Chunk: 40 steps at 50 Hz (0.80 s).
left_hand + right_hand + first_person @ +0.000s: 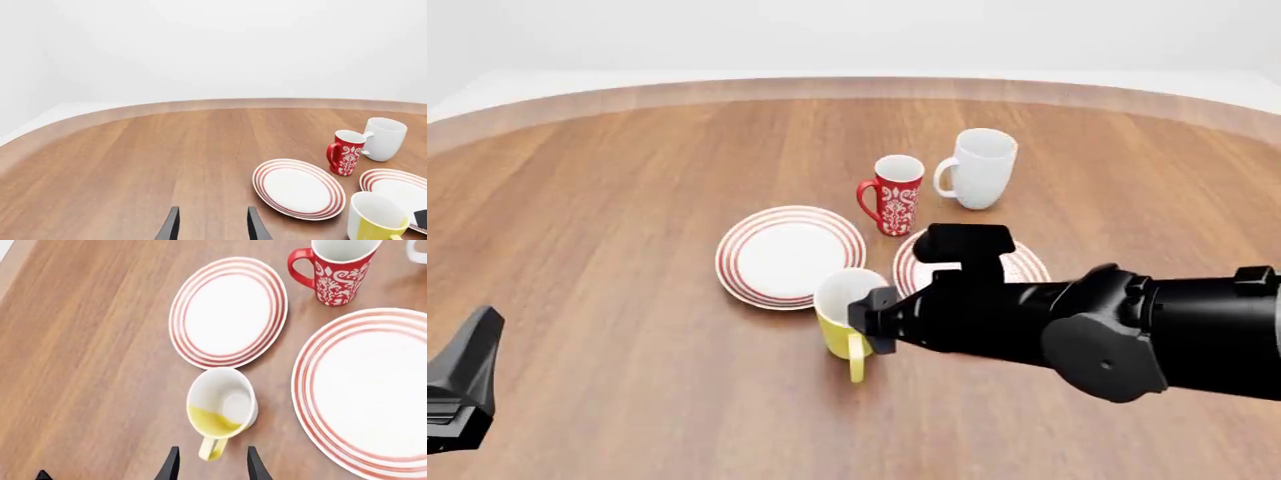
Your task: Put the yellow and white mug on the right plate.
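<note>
The yellow and white mug stands upright on the wood, just in front of the gap between the two plates, with its handle pointing toward the arms. My right gripper is open, and its fingers straddle the tip of that handle without closing on it. In the front view the right gripper sits right beside the mug. The right plate lies bare, partly hidden by the right arm in the front view. My left gripper is open and holds nothing, far off at the table's near left.
The left plate lies bare just behind the mug. A red white-patterned mug and a taller white mug stand behind the plates. The table's curved far edge runs across the back.
</note>
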### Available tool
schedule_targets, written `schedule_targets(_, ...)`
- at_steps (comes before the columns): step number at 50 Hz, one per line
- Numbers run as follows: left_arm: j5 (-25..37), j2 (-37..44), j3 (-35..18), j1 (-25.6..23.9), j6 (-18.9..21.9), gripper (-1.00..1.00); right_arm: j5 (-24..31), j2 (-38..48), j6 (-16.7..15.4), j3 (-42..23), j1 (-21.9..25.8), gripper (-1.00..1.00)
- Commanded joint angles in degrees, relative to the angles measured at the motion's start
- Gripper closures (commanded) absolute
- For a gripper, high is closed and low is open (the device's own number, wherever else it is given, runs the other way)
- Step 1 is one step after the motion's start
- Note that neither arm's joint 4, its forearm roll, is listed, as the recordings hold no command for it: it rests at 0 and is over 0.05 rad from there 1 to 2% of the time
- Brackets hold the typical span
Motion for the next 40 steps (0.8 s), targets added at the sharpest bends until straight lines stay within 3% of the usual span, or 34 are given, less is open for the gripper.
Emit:
schedule_targets(1,0.0,0.0,0.0,0.0,0.0,-1.0,-3.43,2.9,0.57,0.9,0.07,-1.0)
schedule_targets(40,0.0,0.0,0.0,0.0,0.0,-1.0,-15.96,13.88,5.85,3.49,3.85,-1.0)
